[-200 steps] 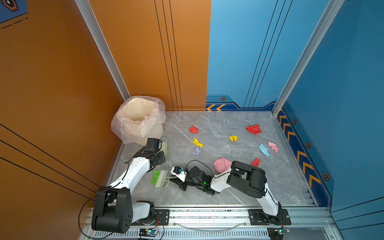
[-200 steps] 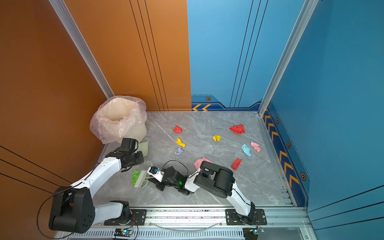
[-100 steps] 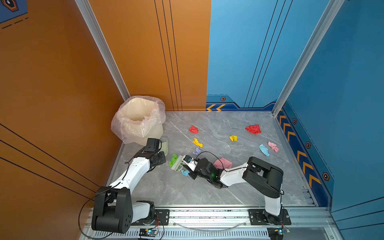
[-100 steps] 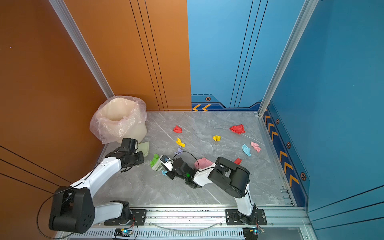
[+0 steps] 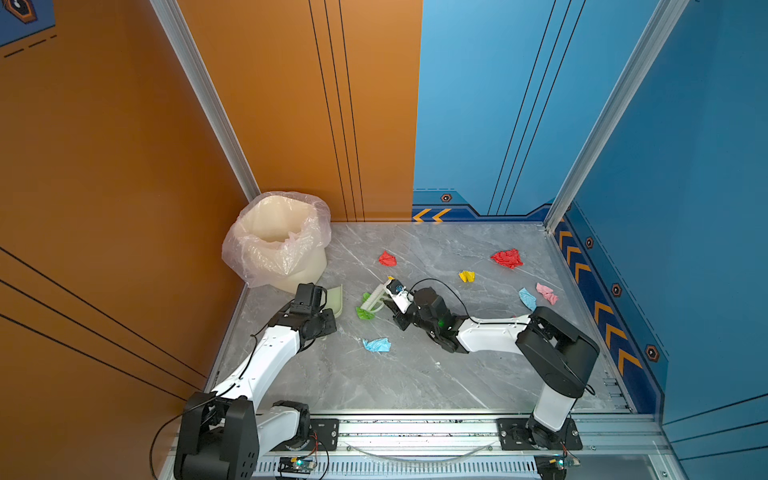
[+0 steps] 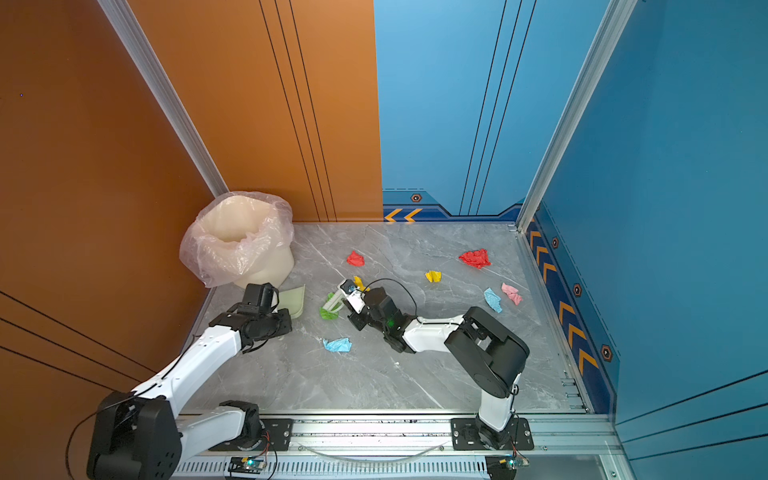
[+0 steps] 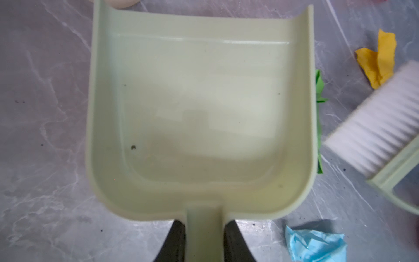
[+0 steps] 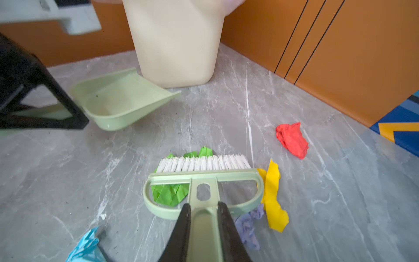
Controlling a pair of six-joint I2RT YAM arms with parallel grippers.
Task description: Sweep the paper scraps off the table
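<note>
Two grips, both clamped tight. Left gripper [image 7: 204, 229] on dustpan [image 7: 199, 102] handle, pan tilted, set as catcher. Right gripper [image 8: 203, 211] on brush [image 8: 204, 175] handle, bristles down for pushing. Green scrap [image 8: 169, 192] at bristles, between brush and pan's side wall, not its mouth. Yellow scrap [image 8: 272, 197], lilac scrap [image 8: 248, 226] beside brush; red scrap [image 8: 292, 139] farther ahead on table [image 8: 90, 170].

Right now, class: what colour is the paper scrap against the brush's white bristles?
Green; the paper scrap shows best in the right wrist view.
</note>
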